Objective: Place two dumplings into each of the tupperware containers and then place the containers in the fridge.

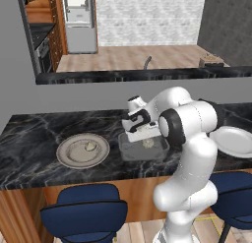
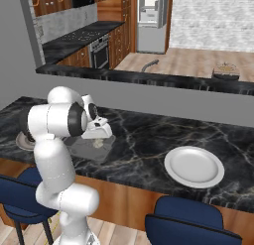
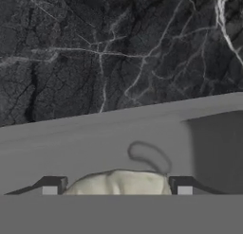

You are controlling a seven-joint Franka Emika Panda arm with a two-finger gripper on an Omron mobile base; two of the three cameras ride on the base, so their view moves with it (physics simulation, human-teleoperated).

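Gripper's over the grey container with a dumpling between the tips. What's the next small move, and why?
Probably shift the gripper slightly to settle the dumpling, then open the jaws. Its jaws are against both sides of the dumpling, which seems to lie on the floor of the tupperware container, but it still looks held. One more dumpling sits on the round plate to fetch next.
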